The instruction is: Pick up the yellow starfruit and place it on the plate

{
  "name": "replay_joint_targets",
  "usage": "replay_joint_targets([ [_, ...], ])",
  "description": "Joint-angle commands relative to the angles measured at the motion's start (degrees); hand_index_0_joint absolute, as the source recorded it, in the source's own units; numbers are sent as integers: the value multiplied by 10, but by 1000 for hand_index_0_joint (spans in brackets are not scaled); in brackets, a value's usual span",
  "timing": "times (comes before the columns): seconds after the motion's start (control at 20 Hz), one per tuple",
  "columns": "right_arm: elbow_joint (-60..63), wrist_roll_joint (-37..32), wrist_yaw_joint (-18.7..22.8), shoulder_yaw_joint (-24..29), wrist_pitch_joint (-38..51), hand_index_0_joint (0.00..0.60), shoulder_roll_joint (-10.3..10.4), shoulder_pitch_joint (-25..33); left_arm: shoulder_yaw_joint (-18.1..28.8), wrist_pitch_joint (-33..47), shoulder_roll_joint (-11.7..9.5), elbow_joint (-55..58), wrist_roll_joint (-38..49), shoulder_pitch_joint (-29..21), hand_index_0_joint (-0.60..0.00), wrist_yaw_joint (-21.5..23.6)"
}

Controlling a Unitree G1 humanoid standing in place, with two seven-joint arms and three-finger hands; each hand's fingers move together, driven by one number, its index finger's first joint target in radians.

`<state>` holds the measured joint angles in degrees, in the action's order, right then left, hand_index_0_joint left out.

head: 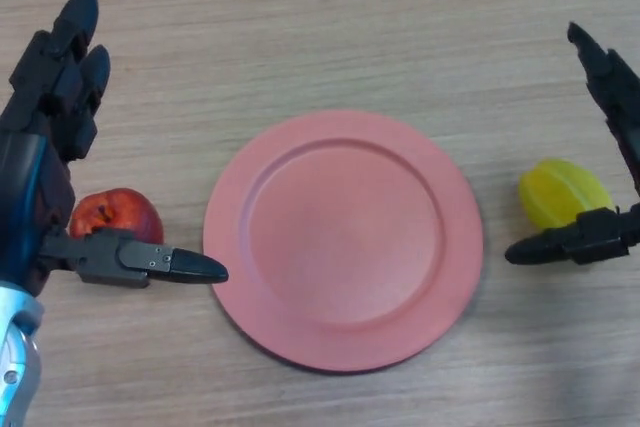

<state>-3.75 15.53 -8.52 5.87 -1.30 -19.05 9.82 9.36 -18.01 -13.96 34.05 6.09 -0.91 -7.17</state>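
1. Wooden table spreads under both my hands.
2. My left hand hovers spread open and holds nothing; a red apple lies between its thumb and fingers, partly hidden by the thumb.
3. To the right of that thumb tip lies the pink plate, bare.
4. The yellow starfruit sits inside my open right hand, just above the thumb, not grasped.
5. I judge it light, waxy and easily bruised, so I should press on its ridges gently.
6. My right palm is cut off at the edge.
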Motion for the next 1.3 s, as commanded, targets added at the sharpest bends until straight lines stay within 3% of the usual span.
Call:
replay_joint_targets([
  [0.05, 8, 14, 47, 46, 86, 0, -32, 35, 28, 74, -22, 24, 26, -21, 0, 13],
  [0.35, 147, 32, 79, 36, 138, 0, -51, 77, 38, 80, -27, 23, 32, -26, 0, 10],
  [0.4, 164, 37, 84, 33, 147, 49, -53, 81, 40, 80, -27, 22, 33, -26, 0, 9],
  [0.55, 214, 55, 99, 26, 174, 399, -58, 97, 44, 92, -27, 16, 35, -23, 0, 8],
  [0.6, 270, 77, 114, 18, 200, 549, -63, 114, 51, 103, -28, 10, 38, -21, 0, 7],
  [0.65, 301, 85, 123, 15, 216, 600, -64, 123, 54, 107, -30, 8, 41, -21, 0, 8],
  [0.9, 377, 112, 163, 6, 254, 600, -69, 136, 62, 118, -28, 14, 35, -11, 0, 8],
  [1.1, 331, 153, 186, 4, 251, 600, -74, 137, 66, 108, -29, 22, 34, -7, 0, 8],
  [1.2, 279, 168, 176, 5, 232, 600, -73, 132, 62, 109, -28, 22, 29, -7, 0, 7],
  [1.3, 210, 142, 136, 8, 190, 600, -56, 119, 61, 102, -27, 25, 30, -8, 0, 7],
])
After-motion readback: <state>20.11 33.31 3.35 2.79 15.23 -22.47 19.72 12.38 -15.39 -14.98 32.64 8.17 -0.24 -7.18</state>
